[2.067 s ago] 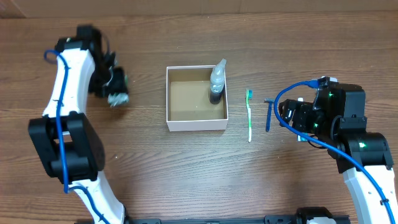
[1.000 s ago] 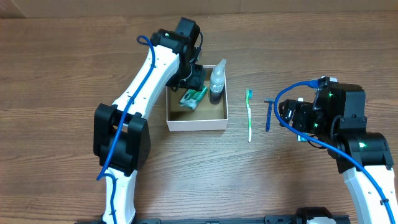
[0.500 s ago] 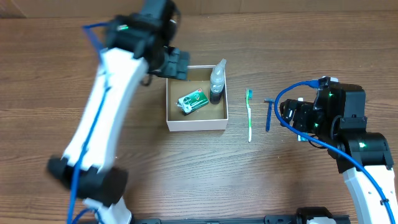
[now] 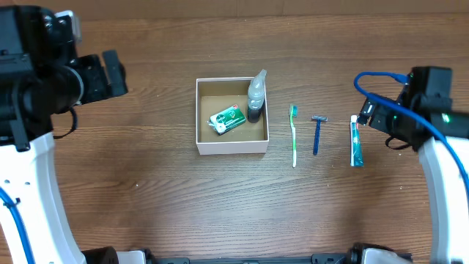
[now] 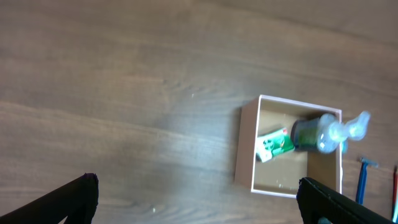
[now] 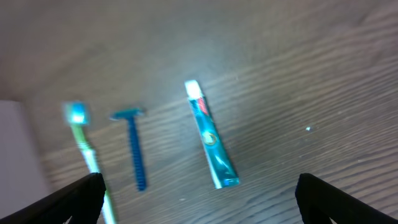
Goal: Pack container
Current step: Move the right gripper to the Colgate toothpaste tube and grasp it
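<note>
3 items side by side: toothbrush (image 6: 88,163) (blurred, probably), razor (image 6: 134,151), teal tube (image 6: 212,137).

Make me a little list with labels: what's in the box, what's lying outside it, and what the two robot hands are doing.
box: box, white walls, brown floor, open top
inside: green packet lying flat; spray bottle by one wall
outside: toothbrush, razor, toothpaste, side by side on the table
left gripper: left gripper open, empty, off to the side of the box
right gripper: right gripper open, empty, above the toothpaste end of the row
</note>
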Robot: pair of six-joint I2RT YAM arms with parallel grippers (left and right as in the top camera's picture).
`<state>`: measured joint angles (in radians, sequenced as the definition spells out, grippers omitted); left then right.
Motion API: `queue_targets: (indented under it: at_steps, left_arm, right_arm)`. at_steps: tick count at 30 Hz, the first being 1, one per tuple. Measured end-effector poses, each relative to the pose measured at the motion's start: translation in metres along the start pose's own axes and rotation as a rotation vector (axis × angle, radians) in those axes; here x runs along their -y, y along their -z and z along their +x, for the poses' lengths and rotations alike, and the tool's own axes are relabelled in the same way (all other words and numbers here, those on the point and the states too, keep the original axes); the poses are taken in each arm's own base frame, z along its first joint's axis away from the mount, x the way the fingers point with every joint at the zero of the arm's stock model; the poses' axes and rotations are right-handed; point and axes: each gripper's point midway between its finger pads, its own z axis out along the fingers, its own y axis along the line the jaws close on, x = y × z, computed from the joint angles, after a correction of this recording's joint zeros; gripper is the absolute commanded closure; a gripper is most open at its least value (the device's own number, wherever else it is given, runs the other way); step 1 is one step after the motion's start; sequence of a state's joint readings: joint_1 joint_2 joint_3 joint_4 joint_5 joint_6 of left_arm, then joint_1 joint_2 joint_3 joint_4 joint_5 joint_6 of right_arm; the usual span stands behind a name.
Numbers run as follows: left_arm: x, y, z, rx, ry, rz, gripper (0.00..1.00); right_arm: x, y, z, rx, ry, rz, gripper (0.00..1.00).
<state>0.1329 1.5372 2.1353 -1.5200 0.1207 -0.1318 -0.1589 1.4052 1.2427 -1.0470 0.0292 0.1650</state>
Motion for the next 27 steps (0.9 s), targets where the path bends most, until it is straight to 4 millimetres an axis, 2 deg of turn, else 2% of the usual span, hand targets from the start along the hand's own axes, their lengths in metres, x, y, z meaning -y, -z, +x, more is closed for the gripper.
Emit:
queue_targets:
  at_steps: [4, 7, 13, 18, 21, 27]
  left_arm:
    - [-0.011, -0.024, 0.015, -0.082, 0.018, 0.007, 0.0]
    - [-0.013, -0.046, 0.026, -0.133, 0.018, 0.019, 0.0]
    - [-0.021, -0.097, 0.057, -0.234, 0.033, 0.024, 0.0]
    - [-0.028, -0.14, 0.101, -0.322, 0.039, 0.036, 0.0]
    - [-0.031, -0.15, 0.122, -0.339, 0.037, 0.041, 0.0]
    - [-0.032, -0.148, 0.146, -0.335, 0.036, 0.047, 0.0]
  right_arm:
    - [0.004, -0.044, 0.01, -0.127, 0.046, 0.034, 0.0]
    - [0.006, -0.067, 0.014, -0.18, 0.066, 0.05, 0.0]
    - [0.007, -0.096, 0.016, -0.222, 0.095, 0.058, 0.0]
    - [0.009, -0.121, 0.027, -0.288, 0.111, 0.069, 0.0]
    - [0.009, -0.126, 0.026, -0.286, 0.113, 0.067, 0.01]
    - [0.007, -0.131, 0.019, -0.248, 0.115, 0.06, 0.02]
